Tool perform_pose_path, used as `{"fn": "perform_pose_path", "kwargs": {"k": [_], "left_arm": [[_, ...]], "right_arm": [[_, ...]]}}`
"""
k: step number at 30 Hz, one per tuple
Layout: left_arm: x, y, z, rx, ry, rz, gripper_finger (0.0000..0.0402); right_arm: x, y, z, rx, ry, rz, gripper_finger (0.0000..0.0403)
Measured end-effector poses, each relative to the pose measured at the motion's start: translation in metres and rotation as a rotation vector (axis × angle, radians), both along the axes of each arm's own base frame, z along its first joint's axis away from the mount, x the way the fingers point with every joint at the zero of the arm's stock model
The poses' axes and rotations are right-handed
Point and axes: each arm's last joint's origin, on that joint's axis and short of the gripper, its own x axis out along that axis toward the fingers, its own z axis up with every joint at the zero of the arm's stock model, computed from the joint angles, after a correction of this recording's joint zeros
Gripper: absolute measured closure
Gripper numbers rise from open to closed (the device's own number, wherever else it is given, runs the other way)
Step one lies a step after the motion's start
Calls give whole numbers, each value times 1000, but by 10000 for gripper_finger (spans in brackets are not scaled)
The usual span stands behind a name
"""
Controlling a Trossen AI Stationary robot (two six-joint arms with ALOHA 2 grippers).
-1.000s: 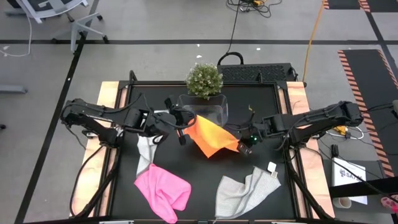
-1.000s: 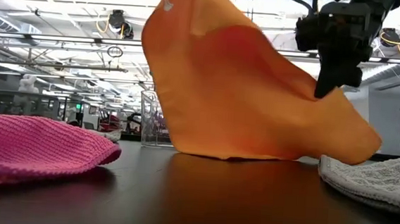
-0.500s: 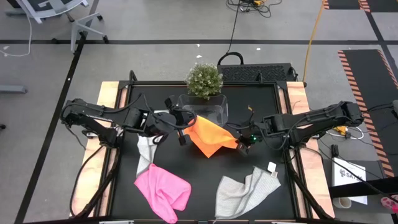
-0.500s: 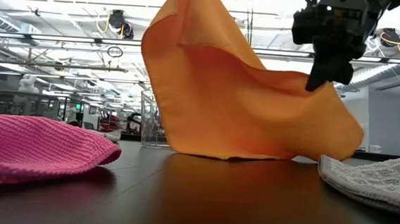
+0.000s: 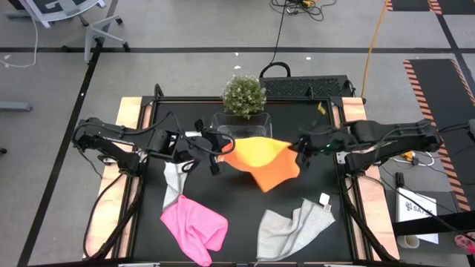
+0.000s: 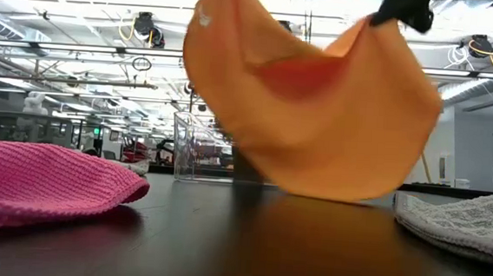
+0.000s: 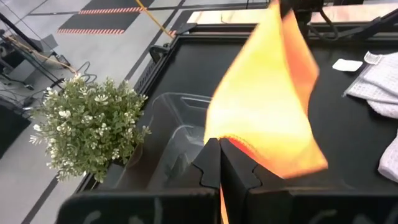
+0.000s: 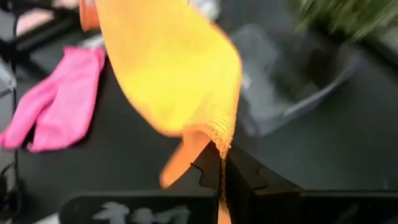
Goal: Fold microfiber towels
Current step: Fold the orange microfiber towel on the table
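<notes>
Both grippers hold the orange-yellow towel (image 5: 260,157) up over the middle of the table. My left gripper (image 5: 220,154) is shut on its left end and my right gripper (image 5: 301,152) is shut on its right end. The cloth sags between them in the low view (image 6: 317,117). Whether its lowest fold touches the table I cannot tell. A pink towel (image 5: 194,228) lies bunched at the near left. One grey towel (image 5: 293,228) lies at the near right. Another grey towel (image 5: 174,182) lies below my left arm. My left gripper pinches the orange towel's edge (image 7: 239,144) between its two fingers, which slant downward from the table's left. The cloth rises and spreads away from the fingers toward the other arm. My right gripper pinches a corner of the orange towel (image 8: 221,140) between its two fingers, slanting downward from the table's right. The cloth hangs slack from there toward my left gripper.
A clear plastic tub (image 5: 245,126) stands at the far middle, just behind the orange towel. A small potted plant (image 5: 243,95) is behind it. A white tag (image 5: 325,198) sits on the grey towel at the near right.
My right gripper has risen and gone toward the table's far right, staying shut on the orange towel. That end of the towel has come up level with the left end. The cloth now sags between both grippers, and its lower edge has left the spot where it lay.
</notes>
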Motion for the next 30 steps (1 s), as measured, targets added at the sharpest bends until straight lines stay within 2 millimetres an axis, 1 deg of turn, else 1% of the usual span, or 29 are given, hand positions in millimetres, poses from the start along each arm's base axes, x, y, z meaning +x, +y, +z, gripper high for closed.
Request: {"fn": "perform_pose_path", "kwargs": {"k": [3, 6, 8, 13, 16, 19, 24, 26, 30], "left_arm": [[1, 0, 1, -2, -11, -1, 401], [1, 0, 1, -1, -11, -1, 401], [1, 0, 1, -1, -12, -1, 401], [1, 0, 1, -1, -16, 0, 401], [1, 0, 2, 6, -16, -6, 401], [1, 0, 2, -3, -15, -18, 401], [1, 0, 2, -8, -17, -20, 401], [1, 0, 2, -8, -18, -20, 401], [1, 0, 2, -9, -18, -21, 401]], "right_arm": [[-2, -1, 14, -23, -52, 7, 403], [-1, 0, 14, -37, -52, 21, 403], [2, 0, 9, -40, -34, 24, 403], [12, 1, -11, -61, 62, 43, 397], [19, 1, -20, -78, 117, 74, 381], [23, -1, -23, -71, 140, 107, 358], [24, -7, -18, -93, 129, 101, 316], [23, -9, -12, -115, 112, 115, 301], [22, -10, 7, -141, 41, 129, 282]]}}
